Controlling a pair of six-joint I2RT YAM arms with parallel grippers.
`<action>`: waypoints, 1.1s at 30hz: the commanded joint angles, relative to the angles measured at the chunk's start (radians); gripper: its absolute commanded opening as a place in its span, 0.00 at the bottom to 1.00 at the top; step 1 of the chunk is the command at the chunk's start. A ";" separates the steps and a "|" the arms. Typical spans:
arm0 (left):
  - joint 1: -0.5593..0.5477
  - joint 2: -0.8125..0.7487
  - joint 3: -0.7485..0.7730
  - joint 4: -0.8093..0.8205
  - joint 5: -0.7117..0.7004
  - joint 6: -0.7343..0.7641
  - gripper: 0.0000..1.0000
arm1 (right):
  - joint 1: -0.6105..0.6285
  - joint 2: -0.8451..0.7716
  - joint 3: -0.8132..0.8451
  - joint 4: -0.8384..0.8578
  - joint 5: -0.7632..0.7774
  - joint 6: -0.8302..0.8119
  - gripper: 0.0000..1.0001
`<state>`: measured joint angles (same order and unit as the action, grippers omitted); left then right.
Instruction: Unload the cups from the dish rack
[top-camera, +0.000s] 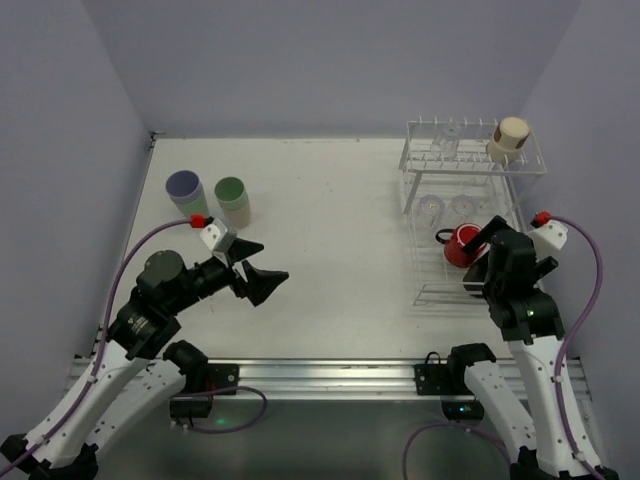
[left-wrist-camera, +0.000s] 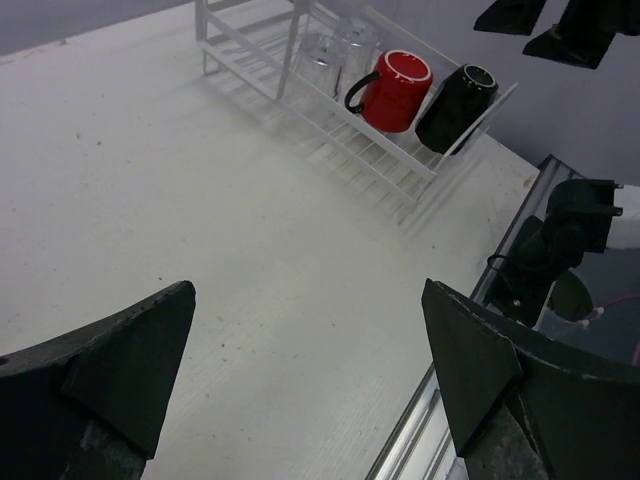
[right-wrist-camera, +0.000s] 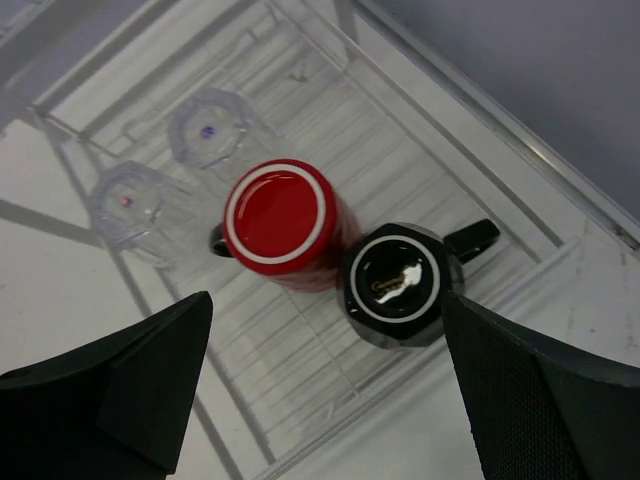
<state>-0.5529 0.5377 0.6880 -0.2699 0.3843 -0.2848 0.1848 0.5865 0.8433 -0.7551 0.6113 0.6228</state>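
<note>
Now, right pincer (right-wrist-camera: 328, 330): wide open, empty, above black mug (right-wrist-camera: 400, 283)
Where: mug sits bottom up in lower tier of rack (right-wrist-camera: 420, 110), just beside red mug (right-wrist-camera: 280, 222)
Grip: likely lower squarely, avoid nudging red mug
Other side: left pincer (left-wrist-camera: 308, 300) open, empty, over table (left-wrist-camera: 150, 150)

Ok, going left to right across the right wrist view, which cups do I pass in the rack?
first clear glass → second clear glass → red mug → black mug, all sitting in the dish rack.
</note>
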 joint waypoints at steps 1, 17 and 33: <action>-0.062 -0.047 0.005 -0.009 -0.120 0.045 1.00 | -0.132 0.114 0.060 -0.056 -0.059 -0.061 0.99; -0.189 -0.110 0.012 -0.051 -0.262 0.047 1.00 | -0.265 0.294 0.076 -0.110 -0.148 -0.110 0.98; -0.209 -0.134 0.016 -0.071 -0.328 0.044 1.00 | -0.271 0.539 0.131 -0.184 -0.229 -0.066 0.88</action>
<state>-0.7517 0.4099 0.6880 -0.3355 0.0856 -0.2649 -0.0772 1.1069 0.9604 -0.9165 0.4210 0.5388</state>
